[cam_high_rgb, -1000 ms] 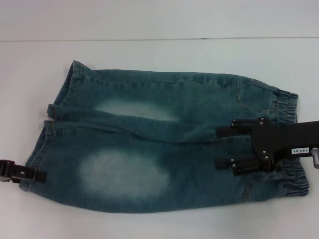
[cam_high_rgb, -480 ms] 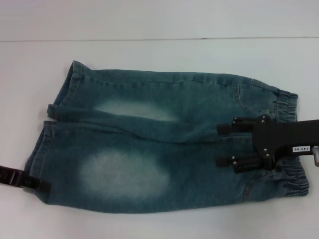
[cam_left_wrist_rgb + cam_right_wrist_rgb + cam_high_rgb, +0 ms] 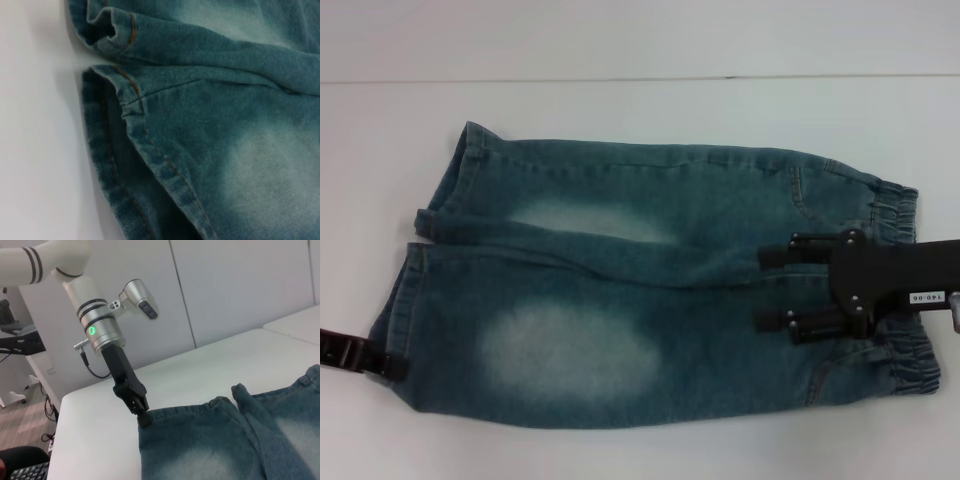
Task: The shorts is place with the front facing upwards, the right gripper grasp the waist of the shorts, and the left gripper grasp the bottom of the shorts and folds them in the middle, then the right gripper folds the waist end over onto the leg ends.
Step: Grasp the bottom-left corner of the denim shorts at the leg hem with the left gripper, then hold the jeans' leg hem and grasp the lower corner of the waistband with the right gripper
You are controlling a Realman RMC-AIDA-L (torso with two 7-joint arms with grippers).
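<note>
Shorts [image 3: 650,300] are flat on the white table [image 3: 640,120], front up, legs toward my left, elastic waistband [image 3: 905,300] toward my right.

Right gripper [image 3: 772,290] is over the waist end, fingers pointing toward the legs. I read the two black fingers [image 3: 800,248] as spread, one above the other in the head view, with denim showing between them. Not pinching anything that I can see. Whether the tips touch the cloth or hover just above it, I can't tell. Its black body with a small white label [image 3: 923,298] covers part of the waistband.

Left gripper [image 3: 382,365] is at the hem of the near leg [image 3: 405,300], at the outer bottom corner. In the right wrist view, left gripper [image 3: 142,416] tip is right at the hem edge, touching or almost touching the corner of the cloth. Fingers look close together there, but I can't tell if they're gripping the denim or just sitting beside it. Left arm [image 3: 97,327] comes down steeply, green ring light on.

Left wrist view: leg hems [image 3: 125,100] with orange stitching, near leg's opening slightly gaping, the two legs lying just beside each other, white table alongside.

Faded pale patches [image 3: 565,350] on both thighs. Shorts not folded yet.
</note>
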